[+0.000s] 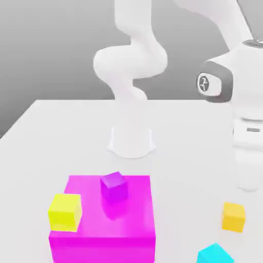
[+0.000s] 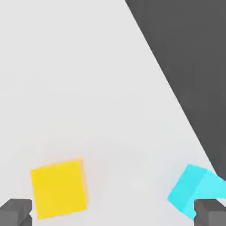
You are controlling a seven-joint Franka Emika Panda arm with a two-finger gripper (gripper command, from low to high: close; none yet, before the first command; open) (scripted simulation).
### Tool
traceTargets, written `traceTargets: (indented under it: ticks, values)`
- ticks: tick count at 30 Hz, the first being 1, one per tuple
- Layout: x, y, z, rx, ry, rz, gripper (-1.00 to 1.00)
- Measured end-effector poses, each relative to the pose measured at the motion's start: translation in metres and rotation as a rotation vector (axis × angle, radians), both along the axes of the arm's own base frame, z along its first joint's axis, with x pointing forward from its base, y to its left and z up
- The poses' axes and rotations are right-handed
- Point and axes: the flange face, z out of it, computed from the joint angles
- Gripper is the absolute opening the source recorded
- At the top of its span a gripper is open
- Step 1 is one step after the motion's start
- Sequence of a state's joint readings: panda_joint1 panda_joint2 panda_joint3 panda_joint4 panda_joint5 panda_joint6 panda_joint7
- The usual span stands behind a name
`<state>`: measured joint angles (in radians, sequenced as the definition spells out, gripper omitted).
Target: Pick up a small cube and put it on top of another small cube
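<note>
Two small cubes, yellow-orange [image 2: 59,190] & cyan [image 2: 190,190], btwn/near open fingers [image 2: 114,212]

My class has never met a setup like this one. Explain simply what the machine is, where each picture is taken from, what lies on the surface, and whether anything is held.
The machine is a single white robot arm, drawn by a computer simulation. One picture comes from a camera off the arm, looking at the scene; the other comes from a camera on the hand.

On the pale, flat surface lie an orange-yellow cube, a bright cyan cube and a large magenta block. On that block are a small purple cube and a bright yellow cube.

The two-fingered tool is open, its grey fingertips wide apart, and holds nothing.
</note>
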<state>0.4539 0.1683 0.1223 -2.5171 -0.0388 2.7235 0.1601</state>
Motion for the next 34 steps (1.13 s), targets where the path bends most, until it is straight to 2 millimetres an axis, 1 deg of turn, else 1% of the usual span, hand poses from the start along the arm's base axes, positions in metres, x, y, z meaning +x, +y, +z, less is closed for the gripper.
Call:
traceTargets:
  ticks: [2,6,7,12,13,14,16,19,20,22,26,27,28,30,31,34]
  values:
    - [-0.010,0.005,-0.030,-0.020,0.022,0.047,0.00]
    - [-0.013,0.006,-0.081,-0.026,0.029,0.061,0.00]
    - [-0.014,0.005,-0.088,-0.026,0.030,0.062,-1.00]
    - [-0.014,0.005,-0.088,-0.028,0.031,0.062,-1.00]
    - [-0.014,0.005,-0.092,-0.027,0.031,0.062,-1.00]
    - [-0.014,0.006,-0.087,-0.027,0.030,0.063,-1.00]
    - [-0.013,0.006,-0.069,-0.028,0.030,0.063,-1.00]
    - [-0.013,0.005,-0.034,-0.028,0.030,0.062,-1.00]
    - [-0.003,0.001,-0.026,-0.028,0.031,0.053,-1.00]
    - [0.029,-0.015,-0.012,-0.028,0.032,0.024,-1.00]
    - [0.096,-0.059,0.016,-0.026,0.033,-0.036,-1.00]
    - [0.109,-0.070,0.019,-0.025,0.033,-0.047,-1.00]
    - [0.116,-0.075,0.013,-0.024,0.033,-0.052,-1.00]
    - [0.121,-0.079,-0.012,-0.024,0.033,-0.056,-1.00]
    - [0.121,-0.080,-0.027,-0.024,0.033,-0.057,1.00]
    - [0.121,-0.080,-0.027,-0.024,0.033,-0.057,1.00]
